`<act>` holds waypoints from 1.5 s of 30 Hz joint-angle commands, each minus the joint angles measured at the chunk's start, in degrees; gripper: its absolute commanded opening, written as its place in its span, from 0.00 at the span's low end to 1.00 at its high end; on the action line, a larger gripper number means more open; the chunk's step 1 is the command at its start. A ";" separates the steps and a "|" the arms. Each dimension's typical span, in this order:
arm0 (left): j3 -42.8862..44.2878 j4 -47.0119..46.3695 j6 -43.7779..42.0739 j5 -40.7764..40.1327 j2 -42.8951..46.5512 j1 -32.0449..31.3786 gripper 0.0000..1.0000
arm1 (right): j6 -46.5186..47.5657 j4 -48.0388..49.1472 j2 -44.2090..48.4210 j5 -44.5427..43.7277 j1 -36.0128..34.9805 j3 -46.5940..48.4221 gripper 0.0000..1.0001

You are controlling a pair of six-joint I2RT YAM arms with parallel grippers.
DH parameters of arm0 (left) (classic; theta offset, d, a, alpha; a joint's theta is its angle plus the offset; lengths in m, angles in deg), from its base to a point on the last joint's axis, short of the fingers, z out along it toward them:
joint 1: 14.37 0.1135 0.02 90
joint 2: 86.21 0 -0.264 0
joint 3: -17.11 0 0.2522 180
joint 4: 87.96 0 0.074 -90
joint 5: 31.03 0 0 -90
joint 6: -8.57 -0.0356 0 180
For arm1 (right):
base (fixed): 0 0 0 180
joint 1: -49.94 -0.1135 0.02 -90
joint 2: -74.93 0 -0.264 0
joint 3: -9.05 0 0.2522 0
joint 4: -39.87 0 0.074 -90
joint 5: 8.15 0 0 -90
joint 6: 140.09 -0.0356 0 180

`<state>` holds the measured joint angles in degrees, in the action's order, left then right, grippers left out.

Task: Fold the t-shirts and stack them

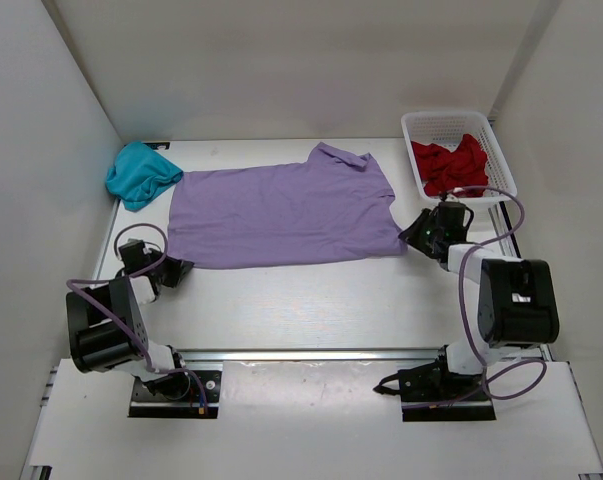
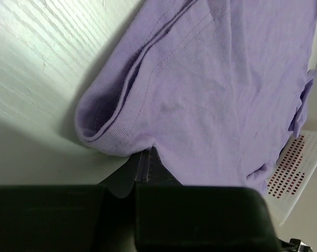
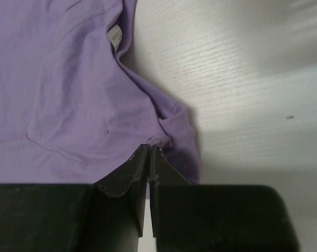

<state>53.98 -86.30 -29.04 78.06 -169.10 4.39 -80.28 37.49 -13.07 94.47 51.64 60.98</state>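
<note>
The lavender t-shirt lies spread flat across the middle of the table, collar to the right. My left gripper is shut on its near left hem corner, which is lifted a little and folded. My right gripper is shut on its near right sleeve edge. The teal t-shirt sits bunched at the back left. The red t-shirt lies crumpled in the white mesh basket at the back right.
White walls close in the table on the left, back and right. The basket's rim also shows in the left wrist view. Bare table lies between the shirt and the arm bases.
</note>
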 commanded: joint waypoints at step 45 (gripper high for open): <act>16.11 -4.23 -3.43 -2.15 -16.24 -37.40 0.39 | 2.51 -11.29 -9.73 -4.72 -14.97 12.82 0.00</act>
<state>71.75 -87.22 -32.70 70.82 -184.08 -34.49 -78.31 26.45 -22.69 90.67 35.53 73.18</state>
